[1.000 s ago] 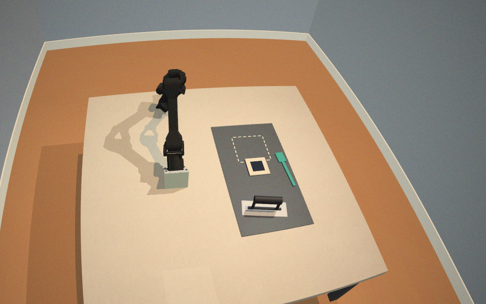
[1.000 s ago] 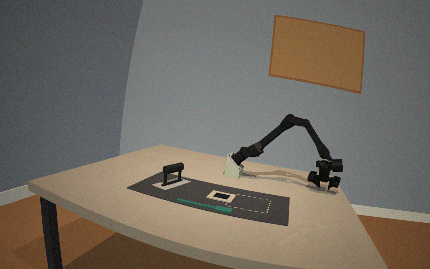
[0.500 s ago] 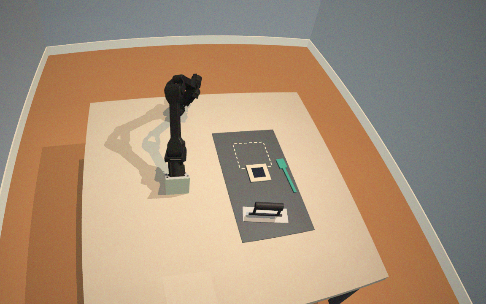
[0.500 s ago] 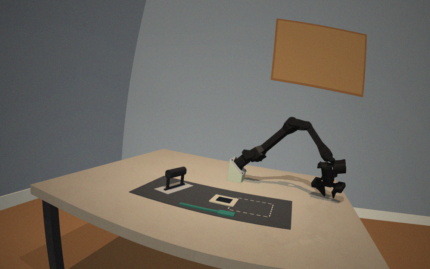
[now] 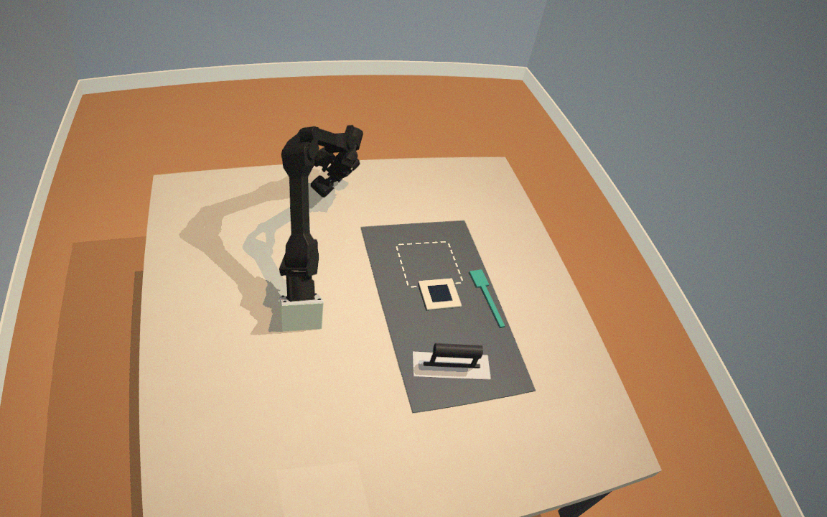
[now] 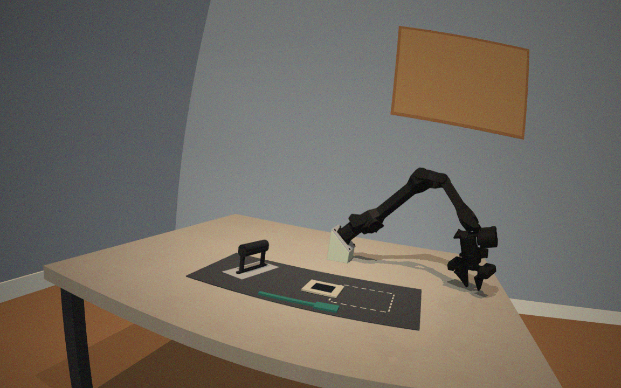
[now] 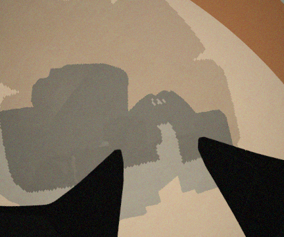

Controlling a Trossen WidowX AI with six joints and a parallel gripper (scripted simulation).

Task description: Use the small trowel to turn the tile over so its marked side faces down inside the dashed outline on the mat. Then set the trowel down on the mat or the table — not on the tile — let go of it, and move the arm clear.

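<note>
The tile (image 5: 439,293) (image 6: 323,288) lies flat on the grey mat (image 5: 468,385) (image 6: 404,319), its dark marked square up. It overlaps one edge of the dashed outline (image 5: 449,243) (image 6: 393,294) and lies mostly outside it. The trowel, with a black bar handle (image 5: 458,350) (image 6: 253,247) over a thin pale plate, stands handle up at the mat's end, beyond the tile from the outline. My gripper (image 5: 334,184) (image 6: 472,287) (image 7: 160,149) is open and empty, fingers pointing down above the table beyond the mat's outline end, away from trowel and tile.
A green flat tool (image 5: 492,304) (image 6: 298,300) with a square blade and long thin handle lies along the mat's long edge, beside the tile. The arm's pale base block (image 5: 302,315) (image 6: 339,247) stands on the table across the mat from it. The wrist view shows table, shadows and orange floor (image 7: 267,43).
</note>
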